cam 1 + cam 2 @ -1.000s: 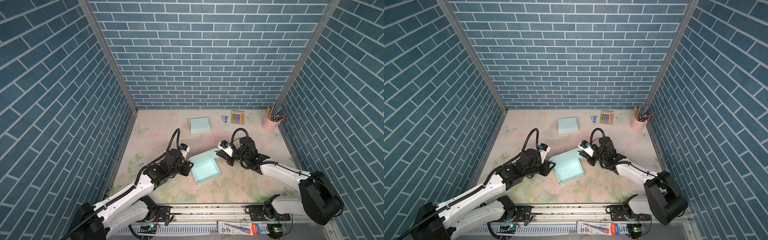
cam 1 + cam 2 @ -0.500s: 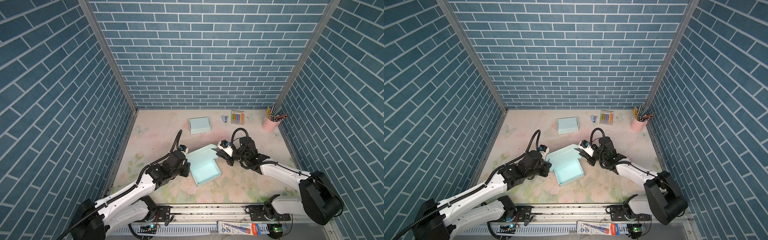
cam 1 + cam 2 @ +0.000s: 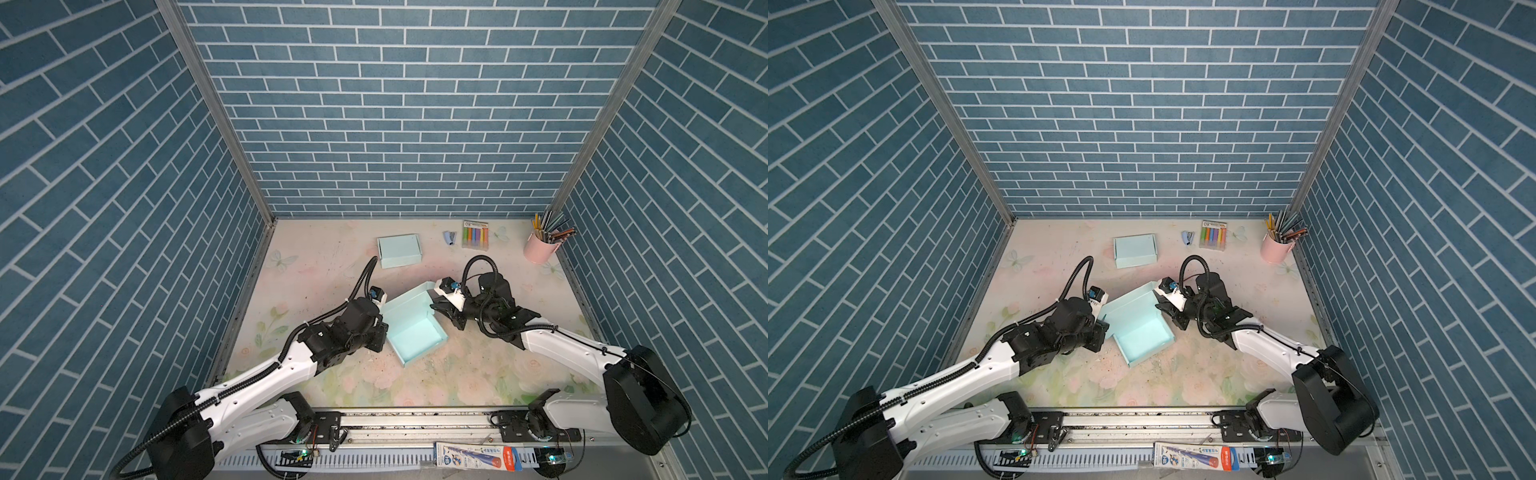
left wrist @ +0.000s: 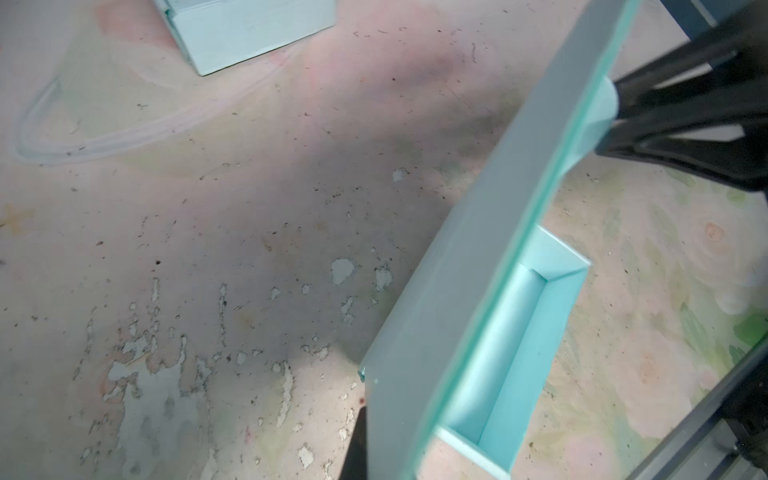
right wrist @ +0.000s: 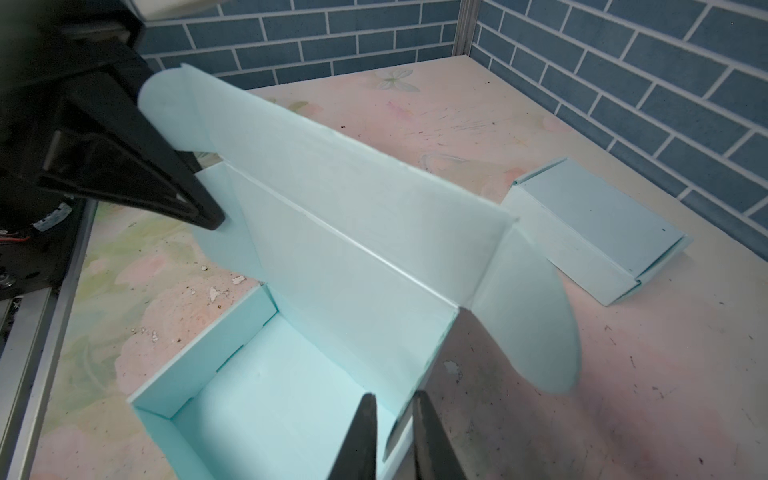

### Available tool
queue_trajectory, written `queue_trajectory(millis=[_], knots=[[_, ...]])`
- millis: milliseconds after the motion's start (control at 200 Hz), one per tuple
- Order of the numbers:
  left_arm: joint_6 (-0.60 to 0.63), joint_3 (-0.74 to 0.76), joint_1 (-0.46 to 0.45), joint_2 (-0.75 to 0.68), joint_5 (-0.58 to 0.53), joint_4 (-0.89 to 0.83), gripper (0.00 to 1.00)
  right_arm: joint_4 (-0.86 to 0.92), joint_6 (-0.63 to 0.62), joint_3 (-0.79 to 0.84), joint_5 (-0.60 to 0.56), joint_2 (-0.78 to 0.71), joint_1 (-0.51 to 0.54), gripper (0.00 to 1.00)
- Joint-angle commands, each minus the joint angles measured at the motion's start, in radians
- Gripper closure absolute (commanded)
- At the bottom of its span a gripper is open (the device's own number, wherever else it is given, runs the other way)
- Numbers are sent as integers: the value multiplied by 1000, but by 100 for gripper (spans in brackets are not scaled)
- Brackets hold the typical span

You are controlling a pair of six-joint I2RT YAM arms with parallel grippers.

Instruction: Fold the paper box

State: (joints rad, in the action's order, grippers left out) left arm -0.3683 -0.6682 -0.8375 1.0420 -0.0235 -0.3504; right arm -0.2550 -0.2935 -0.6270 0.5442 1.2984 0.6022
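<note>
Now, both top views: open paper box on table between your left gripper and right gripper, lid raised. Left wrist: left jaws clamped on lid. Right wrist: right jaws narrow, astride box wall; grip unclear.

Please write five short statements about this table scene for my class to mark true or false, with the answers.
1. The open paper box has its lid raised. True.
2. A closed box lies nearer the back wall. True.
3. The pink cup is empty. False: it holds pencils.
4. The marker pack lies inside the open paper box. False: it lies on the table near the back wall.
5. The two boxes touch. False: they lie apart.
</note>
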Motion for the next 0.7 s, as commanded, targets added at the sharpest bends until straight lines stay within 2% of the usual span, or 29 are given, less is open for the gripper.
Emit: queue_trajectory(millis=[0, 230, 410, 690], knots=[[61, -39, -33, 11, -15, 9, 98, -20, 17, -41, -17, 41, 8, 82], [99, -48, -38, 25, -40, 20, 98, 10, 25, -64, -92, 49, 8, 82], [119, -65, -38, 69, -50, 24, 98, 14, 30, -75, -147, 51, 8, 77], [131, -71, -40, 66, -42, 36, 98, 32, 30, -103, -194, 77, 8, 81]])
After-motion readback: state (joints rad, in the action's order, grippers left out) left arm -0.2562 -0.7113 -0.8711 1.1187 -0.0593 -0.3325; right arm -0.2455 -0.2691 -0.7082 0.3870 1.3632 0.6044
